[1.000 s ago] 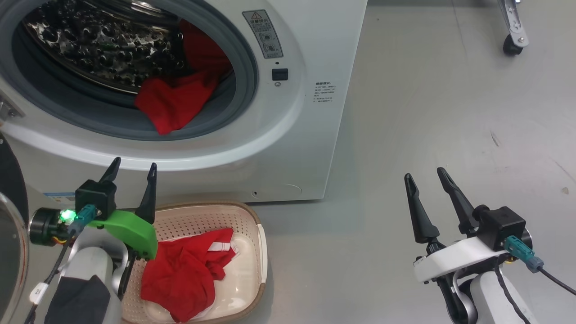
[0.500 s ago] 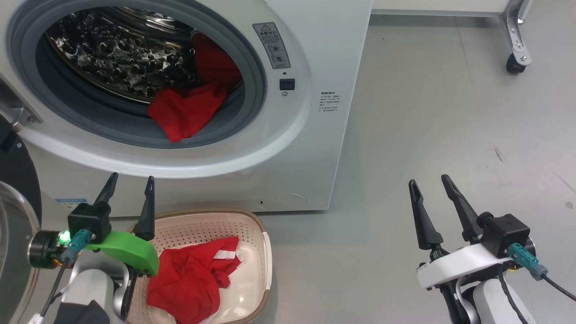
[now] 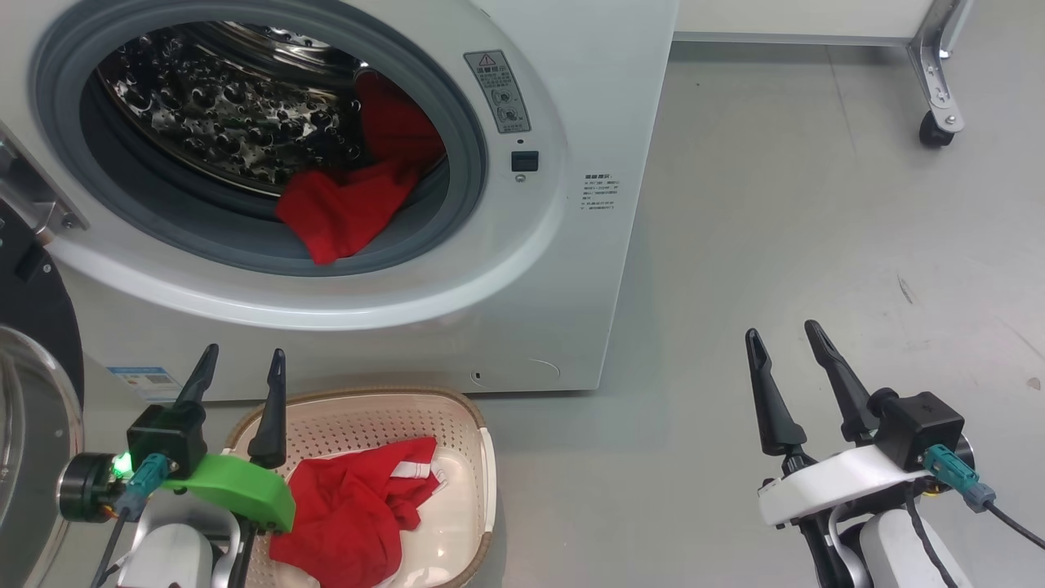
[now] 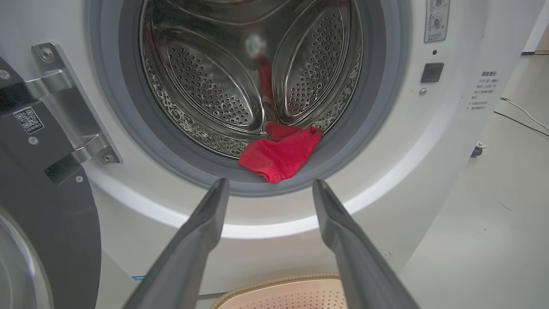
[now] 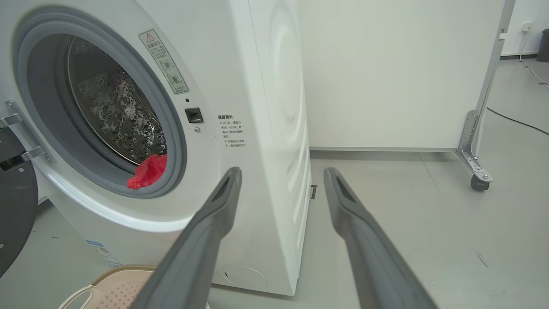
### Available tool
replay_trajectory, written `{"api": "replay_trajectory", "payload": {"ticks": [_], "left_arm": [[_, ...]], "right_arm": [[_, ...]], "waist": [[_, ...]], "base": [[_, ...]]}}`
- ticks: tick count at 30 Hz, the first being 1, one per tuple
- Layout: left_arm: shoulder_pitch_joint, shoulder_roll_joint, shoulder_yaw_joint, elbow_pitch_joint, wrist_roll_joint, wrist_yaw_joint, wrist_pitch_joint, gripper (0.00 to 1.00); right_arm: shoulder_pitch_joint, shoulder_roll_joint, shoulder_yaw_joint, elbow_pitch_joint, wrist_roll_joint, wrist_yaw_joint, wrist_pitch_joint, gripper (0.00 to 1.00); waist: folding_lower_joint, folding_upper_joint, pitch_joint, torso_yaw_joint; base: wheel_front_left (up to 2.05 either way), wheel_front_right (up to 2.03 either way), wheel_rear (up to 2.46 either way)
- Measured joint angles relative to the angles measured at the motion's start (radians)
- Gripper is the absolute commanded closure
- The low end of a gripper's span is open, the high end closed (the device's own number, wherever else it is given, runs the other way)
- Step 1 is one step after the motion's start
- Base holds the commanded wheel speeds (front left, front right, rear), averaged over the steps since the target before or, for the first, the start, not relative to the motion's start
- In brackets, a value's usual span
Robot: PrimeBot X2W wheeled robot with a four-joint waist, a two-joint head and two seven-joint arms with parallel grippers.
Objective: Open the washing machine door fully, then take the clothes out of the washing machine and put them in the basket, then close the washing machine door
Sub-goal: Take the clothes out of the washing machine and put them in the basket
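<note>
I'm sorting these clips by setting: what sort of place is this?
Likely a lab or test room staged as a laundry corner, not a home: a white front-loading washing machine on bare grey floor, a cream basket before it, and a wheeled white partition behind.

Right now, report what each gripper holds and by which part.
Nothing is held. The left gripper and the right gripper both stand open and empty; the clothes lie untouched in the basket and the washing machine mouth.

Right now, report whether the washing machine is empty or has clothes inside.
Not empty: a red garment lies in the washing machine, draped from the steel drum over the grey door seal.
</note>
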State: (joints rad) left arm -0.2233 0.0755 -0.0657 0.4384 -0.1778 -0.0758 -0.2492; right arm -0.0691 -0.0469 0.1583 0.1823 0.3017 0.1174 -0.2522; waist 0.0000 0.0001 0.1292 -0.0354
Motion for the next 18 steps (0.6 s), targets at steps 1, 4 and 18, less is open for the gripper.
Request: {"api": "replay_trajectory", "payload": {"ticks": [1,4,18], "left_arm": [[0.004,0.000,0.000,-0.003,0.000,0.000,0.000,0.00],[0.010,-0.002,-0.001,-0.017,0.000,0.000,0.000,0.00],[0.041,-0.007,0.004,-0.053,0.000,0.001,0.000,0.00]], "right_arm": [[0.001,0.000,0.000,0.000,0.000,0.004,0.000,0.00],[0.004,0.000,0.001,-0.001,0.000,0.004,0.000,0.00],[0.013,0.000,0.003,-0.005,0.000,0.004,0.000,0.00]], "waist": [[0.0000,0.0000,-0.001,0.000],[0.0000,0.0000,-0.001,-0.001],[0.0001,0.0000,0.004,-0.004]], "base": [[0.00,0.00,0.00],[0.00,0.00,0.00],[0.00,0.00,0.00]]}}
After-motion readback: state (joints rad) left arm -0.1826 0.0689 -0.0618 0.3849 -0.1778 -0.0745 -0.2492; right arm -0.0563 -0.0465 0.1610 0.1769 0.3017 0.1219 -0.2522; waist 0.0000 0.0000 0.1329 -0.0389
